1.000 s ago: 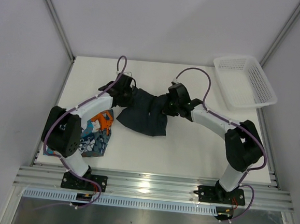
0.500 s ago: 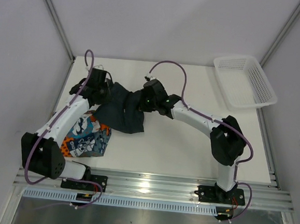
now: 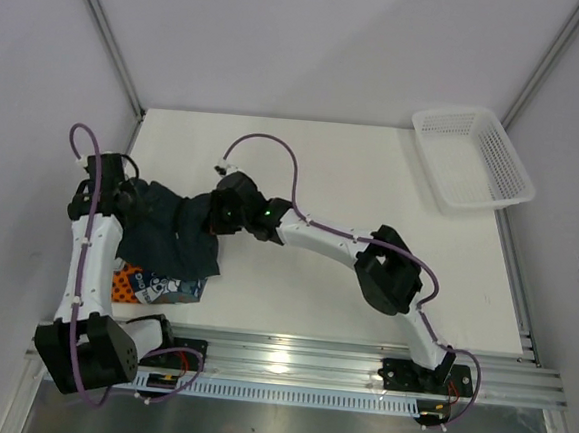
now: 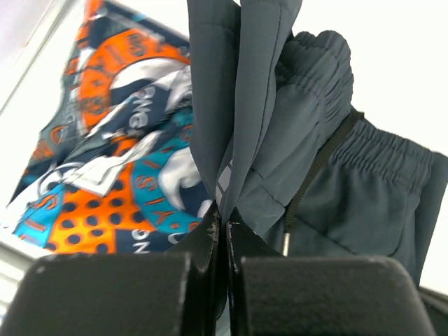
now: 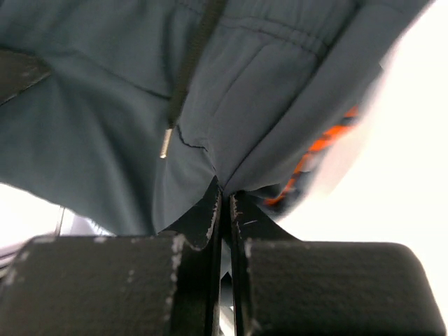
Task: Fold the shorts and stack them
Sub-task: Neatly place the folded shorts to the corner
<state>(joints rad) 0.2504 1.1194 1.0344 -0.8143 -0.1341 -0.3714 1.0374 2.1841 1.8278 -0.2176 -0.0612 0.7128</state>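
navy shorts [image 3: 174, 238] clamped in left fingers [image 4: 205, 245] and right fingers [image 5: 201, 220], draped over printed shorts [image 4: 105, 140]

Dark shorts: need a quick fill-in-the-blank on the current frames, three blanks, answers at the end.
1. The left gripper and right gripper are both ____ on the dark shorts.
2. The printed shorts lie partly ____ the dark shorts.
3. The basket sits at the far ____ corner of the table.

Missing words: shut; under; right.
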